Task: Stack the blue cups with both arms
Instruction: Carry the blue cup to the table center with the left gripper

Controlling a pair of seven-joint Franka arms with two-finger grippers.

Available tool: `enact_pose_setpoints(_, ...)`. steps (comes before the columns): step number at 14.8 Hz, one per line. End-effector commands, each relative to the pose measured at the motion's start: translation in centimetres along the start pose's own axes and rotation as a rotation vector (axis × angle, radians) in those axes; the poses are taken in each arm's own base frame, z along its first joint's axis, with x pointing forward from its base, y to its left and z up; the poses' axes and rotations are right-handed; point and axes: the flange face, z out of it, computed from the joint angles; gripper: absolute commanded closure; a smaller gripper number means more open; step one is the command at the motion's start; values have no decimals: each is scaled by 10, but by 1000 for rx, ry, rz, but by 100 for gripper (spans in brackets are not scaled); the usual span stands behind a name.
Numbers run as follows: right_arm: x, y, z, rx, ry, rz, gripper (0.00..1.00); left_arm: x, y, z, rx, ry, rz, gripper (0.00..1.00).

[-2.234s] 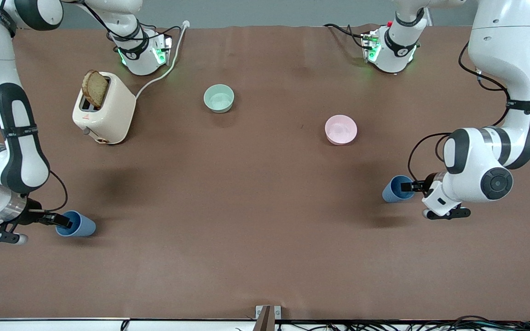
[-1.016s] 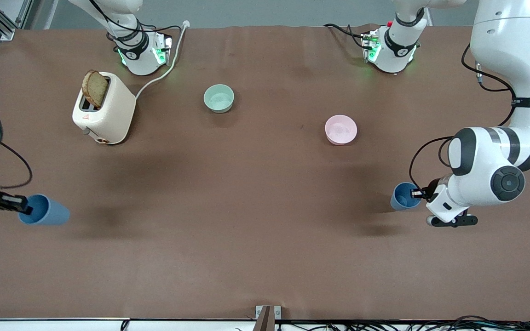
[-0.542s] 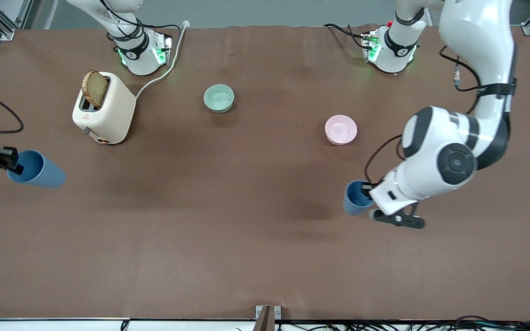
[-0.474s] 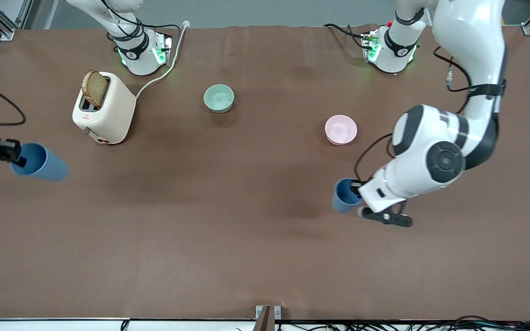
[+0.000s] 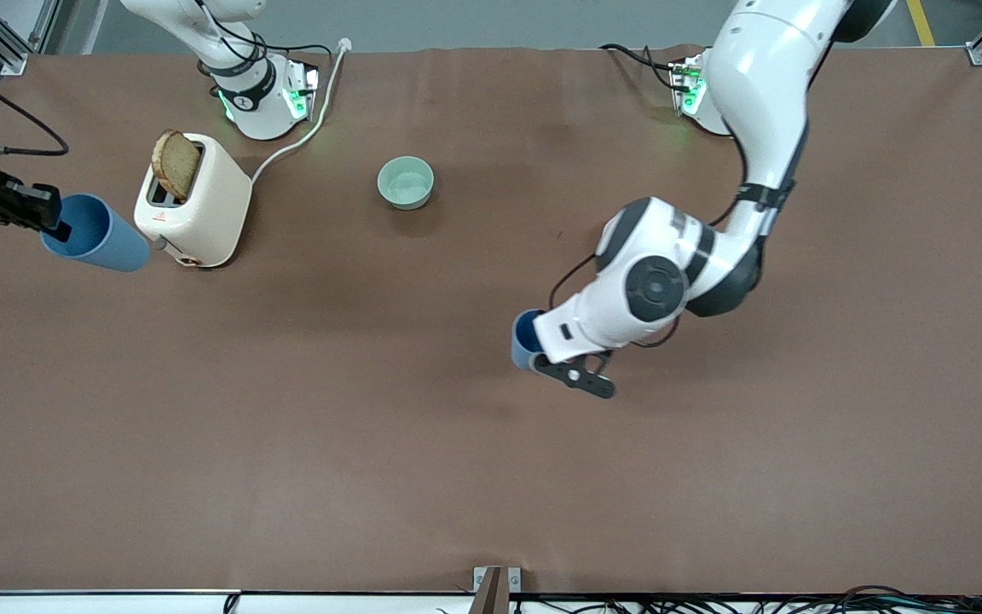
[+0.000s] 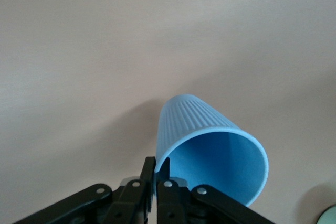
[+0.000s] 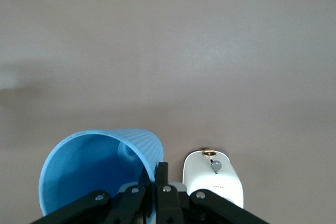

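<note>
Two blue cups, each held in the air by its rim. My left gripper (image 6: 157,164) is shut on the wall of one blue cup (image 6: 210,145), which tilts on its side over the middle of the table (image 5: 524,338); the wrist hides the fingers in the front view. My right gripper (image 5: 54,227) is shut on the rim of the other blue cup (image 5: 97,236), tilted, over the right arm's end of the table beside the toaster. In the right wrist view the gripper (image 7: 156,170) pinches that cup's wall (image 7: 94,171).
A cream toaster (image 5: 194,203) with a slice of bread (image 5: 176,164) stands near the right arm's base; it also shows in the right wrist view (image 7: 212,181). A mint-green bowl (image 5: 406,182) sits toward the robots' side. The left arm hides the pink bowl.
The left arm has carried its cup from the left arm's end toward the table's middle. The right arm has lifted its cup and moved it up beside the toaster.
</note>
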Motion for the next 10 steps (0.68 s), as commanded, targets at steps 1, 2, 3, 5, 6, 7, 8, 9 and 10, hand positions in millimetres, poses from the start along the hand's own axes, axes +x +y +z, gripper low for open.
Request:
enact_pose_setpoints(1, -3, 3, -21, -16, 17, 26, 99, -1, 37, 13, -16, 11, -5, 99)
enact_pose_setpoints(2, 0, 7, -25, -12, 16, 32, 99, -7, 54, 21, -15, 4, -3, 100)
enact_pose_setpoints(3, 6, 8, -26, -7, 4, 34, 99, -11, 68, 30, -13, -5, -11, 99)
enact_pose_setpoints(5, 19, 8, -31, -7, -16, 33, 99, -15, 77, 35, -11, -12, -20, 99)
enact_pose_setpoints(6, 22, 9, -32, -7, -25, 34, 99, -16, 77, 38, -10, -16, -21, 100)
enact_pose_setpoints(7, 23, 9, -31, -5, -27, 39, 99, -16, 74, 45, -7, -26, -25, 99)
enact_pose_setpoints(8, 22, 10, -28, -5, -36, 44, 99, -16, 72, 55, -4, -38, -29, 99)
enact_pose_setpoints(9, 23, 13, -28, -5, -38, 48, 99, -17, 73, 62, -2, -47, -28, 99)
enact_pose_setpoints(10, 23, 14, -28, -3, -35, 44, 99, -19, 75, 71, -1, -54, -26, 99)
